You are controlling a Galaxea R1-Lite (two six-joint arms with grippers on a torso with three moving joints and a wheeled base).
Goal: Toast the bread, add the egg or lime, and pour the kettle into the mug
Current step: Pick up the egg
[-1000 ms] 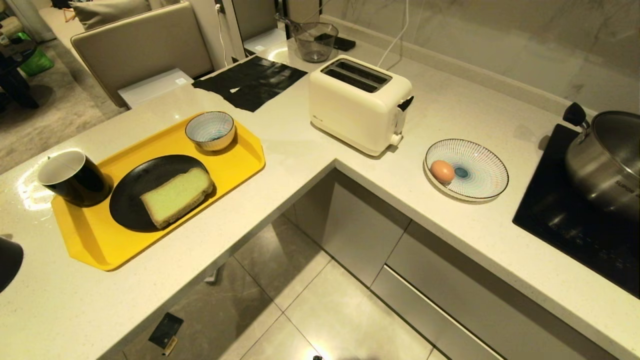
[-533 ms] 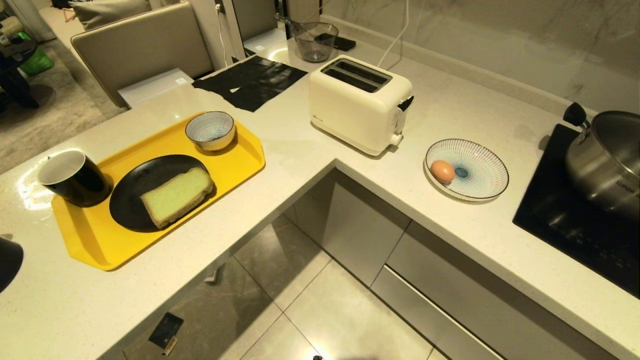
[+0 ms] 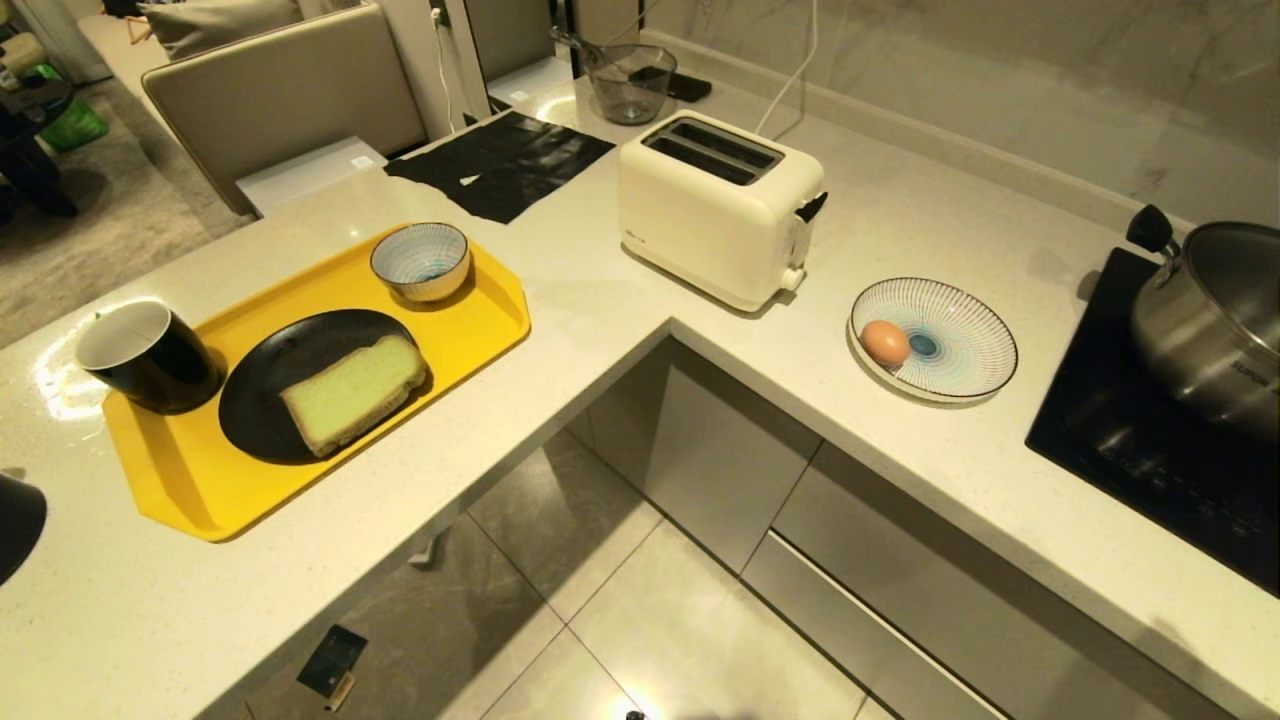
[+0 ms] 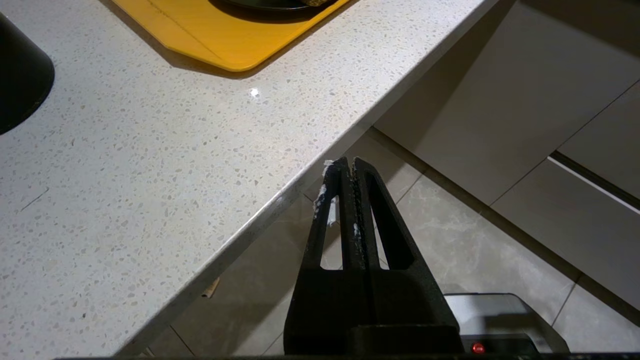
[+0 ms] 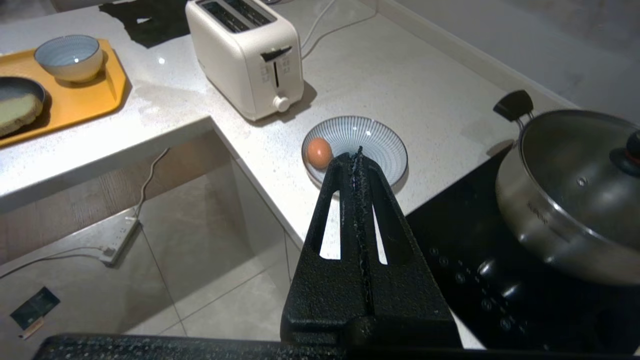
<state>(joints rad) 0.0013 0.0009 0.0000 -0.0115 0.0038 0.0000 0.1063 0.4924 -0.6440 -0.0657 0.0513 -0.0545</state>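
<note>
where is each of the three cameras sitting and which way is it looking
Head view: high on the robot, looking forward and down at the L-shaped counter with bread, toaster and egg; no arm shows.
Left wrist view: behind the shut left gripper, over the counter edge and floor, beside the yellow tray.
Right wrist view: behind the shut right gripper, facing the egg's striped plate, toaster and steel pot.
Head and right wrist views share toaster, egg, pot; all three share the tray.
</note>
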